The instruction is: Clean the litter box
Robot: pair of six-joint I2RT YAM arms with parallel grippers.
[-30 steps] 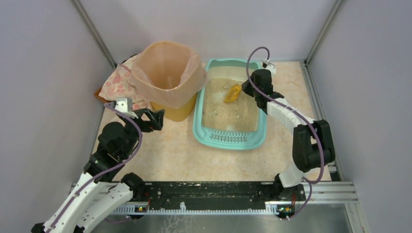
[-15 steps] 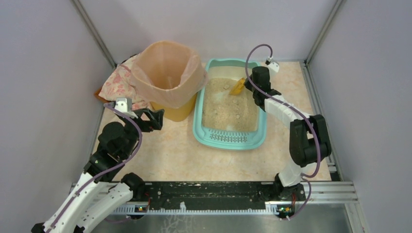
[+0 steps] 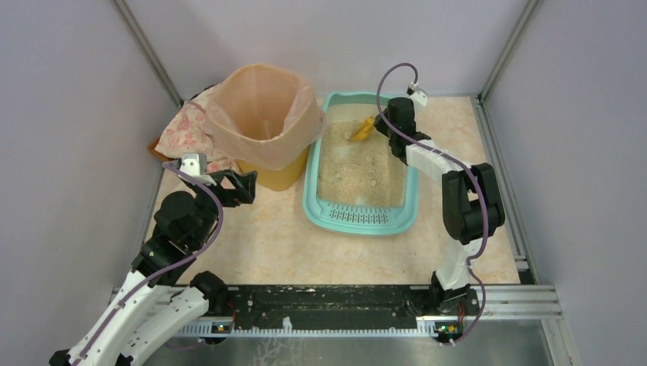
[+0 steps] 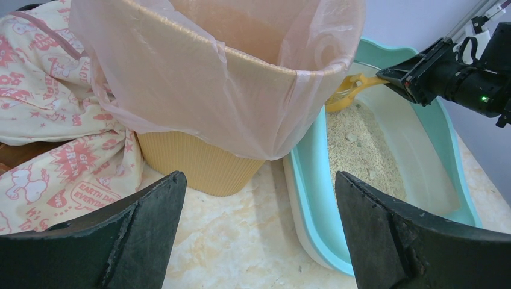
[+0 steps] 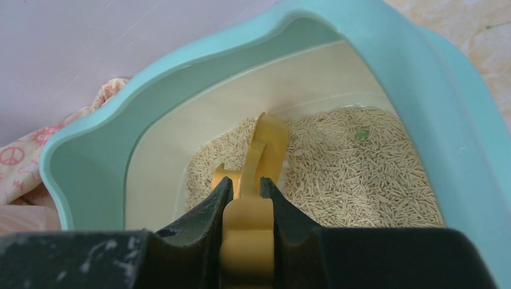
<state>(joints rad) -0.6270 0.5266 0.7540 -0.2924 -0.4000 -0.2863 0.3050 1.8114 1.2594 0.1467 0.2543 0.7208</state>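
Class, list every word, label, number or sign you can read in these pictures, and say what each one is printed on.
"EARTH DA": on the pink-printed cloth, in a red burst; the end is lost in a fold.
"GREEN": same burst, just below.
"EARTH DAY": same cloth, in a speech bubble lower down; the line under it reads "EVERYDAY".
Peace symbol: same cloth, in the right wrist view.
No text shows on the litter box, scoop or bin.

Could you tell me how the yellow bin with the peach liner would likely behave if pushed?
The yellow bin looks tall, ribbed and empty inside, so it is probably light and may slide, or tip if pushed high. Its peach liner is thin, translucent film hanging loosely over the rim, so it would likely crumple rather than resist.
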